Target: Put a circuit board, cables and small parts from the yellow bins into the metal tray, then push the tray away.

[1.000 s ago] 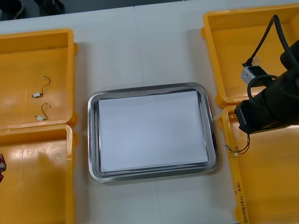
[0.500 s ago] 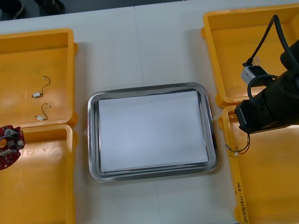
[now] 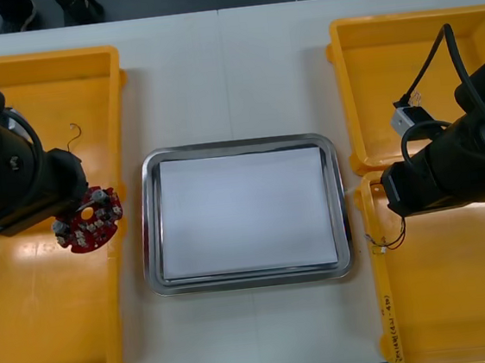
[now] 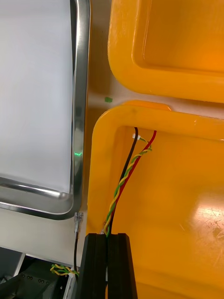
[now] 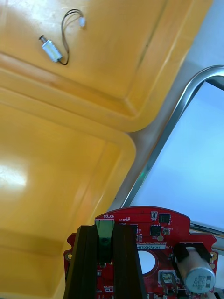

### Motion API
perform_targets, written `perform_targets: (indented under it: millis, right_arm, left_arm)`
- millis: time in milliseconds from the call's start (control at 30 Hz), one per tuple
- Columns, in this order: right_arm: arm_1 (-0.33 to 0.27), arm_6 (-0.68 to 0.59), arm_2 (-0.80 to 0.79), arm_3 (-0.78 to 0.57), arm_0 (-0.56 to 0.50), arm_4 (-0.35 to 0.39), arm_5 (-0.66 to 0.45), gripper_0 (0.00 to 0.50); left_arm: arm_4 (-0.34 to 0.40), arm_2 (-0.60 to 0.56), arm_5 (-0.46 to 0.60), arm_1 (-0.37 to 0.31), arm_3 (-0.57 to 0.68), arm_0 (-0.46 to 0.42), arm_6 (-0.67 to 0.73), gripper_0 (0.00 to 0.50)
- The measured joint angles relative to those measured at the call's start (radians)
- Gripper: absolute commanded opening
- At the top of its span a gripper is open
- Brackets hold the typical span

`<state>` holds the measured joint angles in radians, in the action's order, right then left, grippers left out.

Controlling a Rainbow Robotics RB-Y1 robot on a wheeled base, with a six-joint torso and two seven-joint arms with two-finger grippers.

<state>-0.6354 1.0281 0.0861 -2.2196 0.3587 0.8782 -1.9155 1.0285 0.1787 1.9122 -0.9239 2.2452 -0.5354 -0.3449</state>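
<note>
**board lifted and swinging toward the tray**

front view: a second ago the round red circuit board (image 3: 91,220) hung over the outer edge of the near left yellow bin (image 3: 51,340). now it hangs from the left gripper (image 3: 72,224) over that bin's inner corner, just beside the shiny metal tray with its white inside (image 3: 148,235) but not yet over it. the left arm has swept in from the frame's edge and now covers much of the far left yellow bin (image 3: 85,85). the right gripper (image 3: 395,209) has not moved. it sits at the inner wall of the near right yellow bin (image 3: 464,306), with thin cable ends showing beneath it. the tray lies bare in the middle of the light desk (image 3: 222,71).

right wrist view: the fingers stand nearly together, and they appear to pinch a twisted green and yellow cable (image 4: 122,180) with black and red strands. the cable runs across the bin floor. the tray rim lies just beyond the bin wall.

left wrist view: the fingers are clamped on the board's edge at a small green block. ahead lie the bin walls, a small metal part with a wire (image 5: 49,48) in the far bin, and the tray's curved corner.

my reading: the pick has succeeded. what remains for the board is a short carry over the rim and a release. the cable looks set to follow.
</note>
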Motion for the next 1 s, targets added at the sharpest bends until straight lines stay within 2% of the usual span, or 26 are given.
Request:
perform_targets:
  millis: [100, 400, 800, 1000]
  right_arm:
    - [0.0, 0.0, 0.0, 0.0, 0.0, 0.0, 0.0, 0.0]
    - [0.0, 0.0, 0.0, 0.0, 0.0, 0.0, 0.0, 0.0]
    - [0.0, 0.0, 0.0, 0.0, 0.0, 0.0, 0.0, 0.0]
    - [0.0, 0.0, 0.0, 0.0, 0.0, 0.0, 0.0, 0.0]
  left_arm:
    - [-0.053, 0.027, 0.0, 0.036, -0.005, -0.025, 0.0, 0.0]
    - [-0.264, 0.075, 0.001, 0.209, -0.006, -0.025, 0.0, 0.0]
    - [-0.456, 0.17, 0.001, 0.355, -0.023, 0.008, 0.0, 0.0]
    - [-0.545, 0.228, 0.001, 0.391, -0.027, 0.048, -0.002, 0.0]
